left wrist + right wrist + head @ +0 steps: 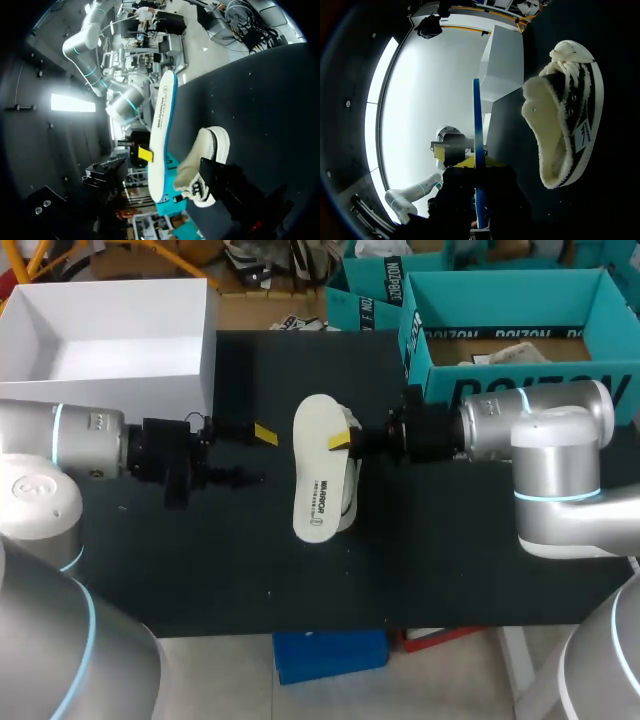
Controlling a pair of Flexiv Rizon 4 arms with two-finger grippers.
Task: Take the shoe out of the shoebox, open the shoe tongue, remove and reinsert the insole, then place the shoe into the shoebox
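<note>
The right gripper (342, 440) pinches the white insole (322, 465) by one long edge and holds it above the black tabletop (250, 560), near the middle. In the head view the insole lies flat to the camera and covers most of the shoe (565, 120) beneath it. In the right wrist view the insole is seen edge-on, a thin blue line clamped between the gripper's fingers, with a yellow tip pressed against its side.

The shoe rests on the tabletop just beside the held insole, out of its box. It is a striped black-and-white slip-on type with a cream fleece lining, and its opening faces the right wrist camera.

The left gripper (252, 455) hangs over the tabletop to the left of the insole, fingers spread apart and holding nothing. One yellow tip points toward the insole without touching it.

The white shoebox (120, 355) stands open at the tabletop's far left corner, behind the left arm and well apart from the shoe. In the head view nothing lies inside it.
</note>
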